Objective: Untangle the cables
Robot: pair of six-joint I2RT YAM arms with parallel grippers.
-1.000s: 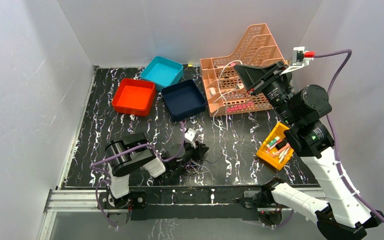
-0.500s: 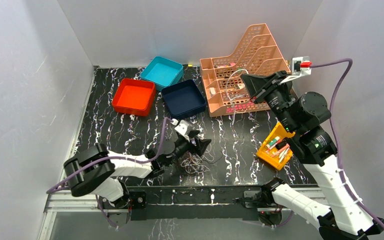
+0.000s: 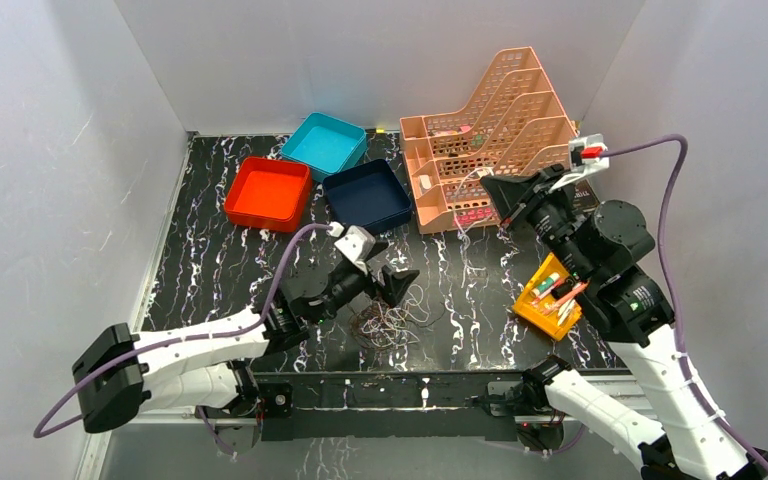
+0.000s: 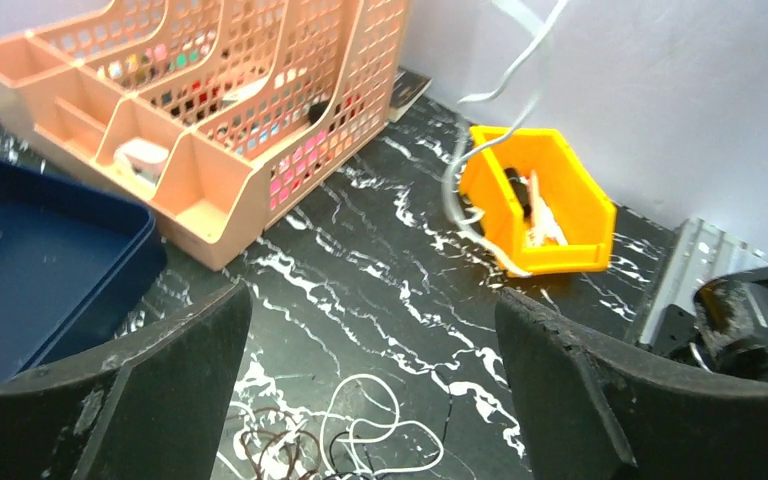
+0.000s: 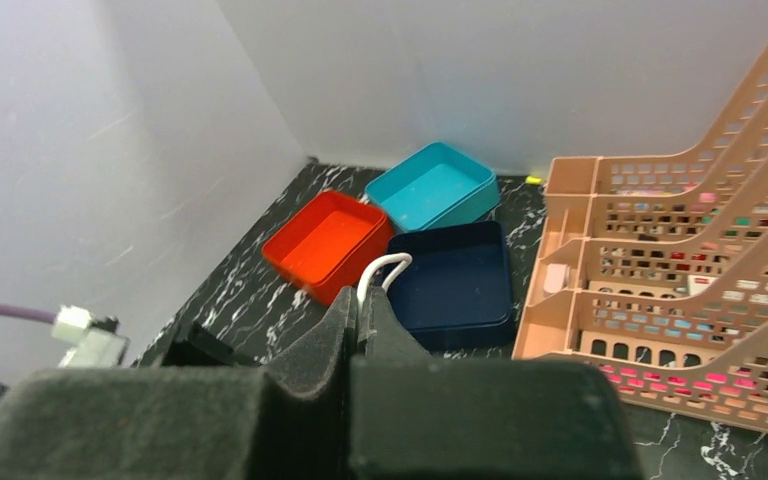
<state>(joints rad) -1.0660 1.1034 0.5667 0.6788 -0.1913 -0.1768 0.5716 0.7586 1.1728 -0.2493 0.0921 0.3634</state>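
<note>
Two groups of cable are on record. The main bundle of cables (image 3: 390, 322) lies on the black marbled table (image 3: 220, 270), well to the near-left of the peach rack (image 3: 480, 130). The left gripper (image 3: 378, 285) hovers over it with its jaws spread wide and nothing between them. In the left wrist view the bundle sits at the bottom edge, between the two fingers (image 4: 160, 400) and apart from both.

One white strand (image 5: 380, 268) is separate from the bundle. The right gripper (image 5: 358, 305), raised just in front of the rack's right end, is clenched on it, and a short loop rises from the closed fingertips. In the left wrist view the strand hangs down toward the yellow bin (image 3: 550, 300). We cannot tell whether its lower end rejoins the bundle.

Just left of the rack stands a dark blue tray (image 3: 365, 195), with a teal tray (image 3: 325, 143) and a red tray (image 3: 268, 190) further left. The yellow bin, holding small items, sits near-right of the rack.

We note whitish, brown and black strands in the bundle, thin, loosely looped and overlapping.
</note>
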